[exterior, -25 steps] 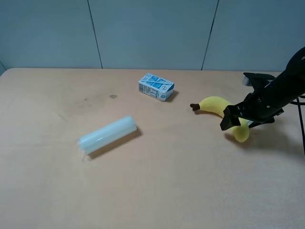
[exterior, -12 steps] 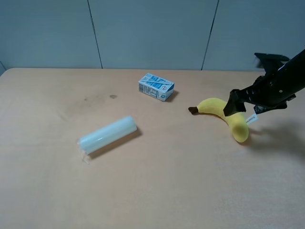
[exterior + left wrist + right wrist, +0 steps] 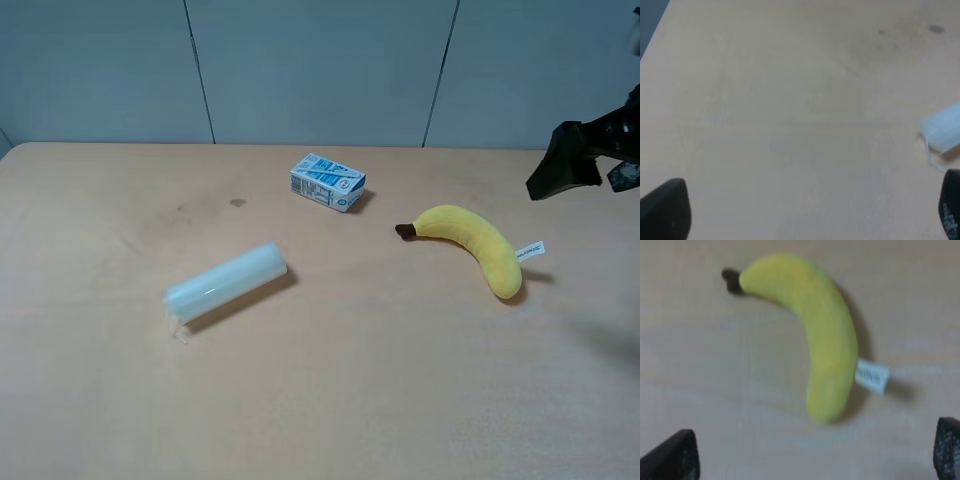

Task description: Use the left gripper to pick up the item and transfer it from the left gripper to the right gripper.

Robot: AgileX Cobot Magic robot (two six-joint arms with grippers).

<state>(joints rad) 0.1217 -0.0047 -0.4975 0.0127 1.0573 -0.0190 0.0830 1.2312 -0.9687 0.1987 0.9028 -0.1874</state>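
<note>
The yellow plush banana (image 3: 472, 240) lies on the tan table (image 3: 380, 380) at the right, its brown stem tip pointing left and its white tag (image 3: 531, 250) at the right end. It fills the right wrist view (image 3: 815, 330). My right gripper (image 3: 572, 168) is open and empty, raised above and behind the banana at the right edge; its two fingertips show far apart in the right wrist view (image 3: 809, 452). My left gripper (image 3: 805, 215) is open and empty over bare table near the roll. It is out of the exterior view.
A translucent pale roll (image 3: 226, 283) lies at the left of the middle, and its end shows in the left wrist view (image 3: 942, 131). A small blue-white carton (image 3: 327, 181) stands at the back middle. A grey wall runs behind the table.
My right gripper has let go of the banana and risen up and to the right. The banana has settled flat on the table, shifted slightly.
</note>
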